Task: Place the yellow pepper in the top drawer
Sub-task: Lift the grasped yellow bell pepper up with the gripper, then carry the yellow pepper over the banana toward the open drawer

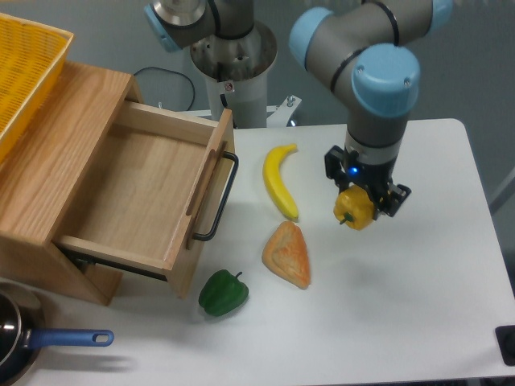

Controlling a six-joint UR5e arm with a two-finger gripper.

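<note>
The yellow pepper (356,208) hangs in the air above the white table, right of the banana, with my gripper (359,203) shut on it from above. Its small green stem points down and to the left. The top drawer (137,189) stands pulled open at the left, its light-wood inside bare and its black bar handle (219,199) facing the table's middle. The pepper is well to the right of the drawer, with the banana between them.
A banana (279,180) lies between the drawer and my gripper. An orange pastry-like piece (287,254) and a green bell pepper (223,293) lie nearer the front. A yellow basket (20,68) sits on the cabinet top; a blue-handled pan (32,344) is at the front left.
</note>
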